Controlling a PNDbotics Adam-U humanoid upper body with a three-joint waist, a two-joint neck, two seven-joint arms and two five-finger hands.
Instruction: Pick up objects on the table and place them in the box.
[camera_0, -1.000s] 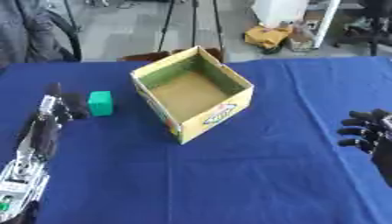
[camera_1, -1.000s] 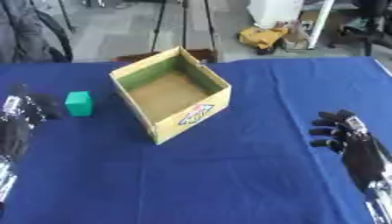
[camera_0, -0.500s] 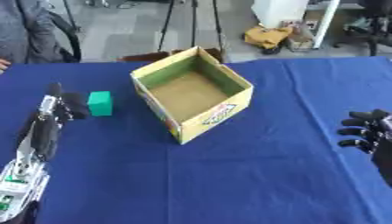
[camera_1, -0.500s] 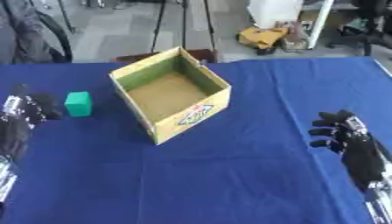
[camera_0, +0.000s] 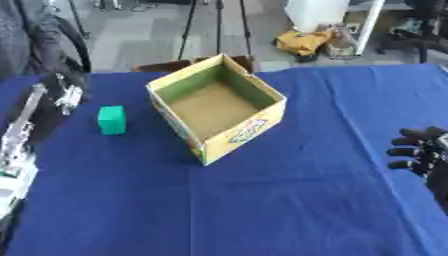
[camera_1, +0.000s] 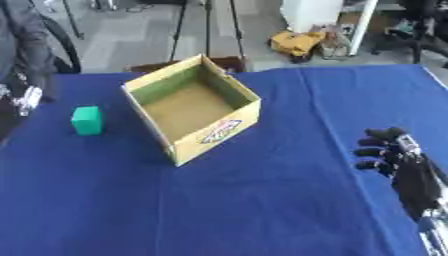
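An open yellow cardboard box (camera_0: 217, 107) with nothing inside stands askew on the blue table (camera_0: 262, 200), left of the middle. To its left a green block (camera_0: 111, 120) stands alone on the cloth. My left hand (camera_0: 59, 102) is raised at the left edge, just left of the block and apart from it. It is blurred, its fingers look relaxed, and it holds nothing. At the right edge my right hand (camera_1: 392, 152) is held up with loosely bent fingers, far from the box.
Beyond the table's far edge are tripod legs (camera_0: 216, 25), a yellow bag (camera_0: 304, 41) on the floor and a white stand (camera_0: 315, 12). A person in dark clothing (camera_1: 26, 45) stands at the far left corner.
My left hand has lifted and moved toward the far side, now higher than the green block. Block, box and right hand have stayed put.
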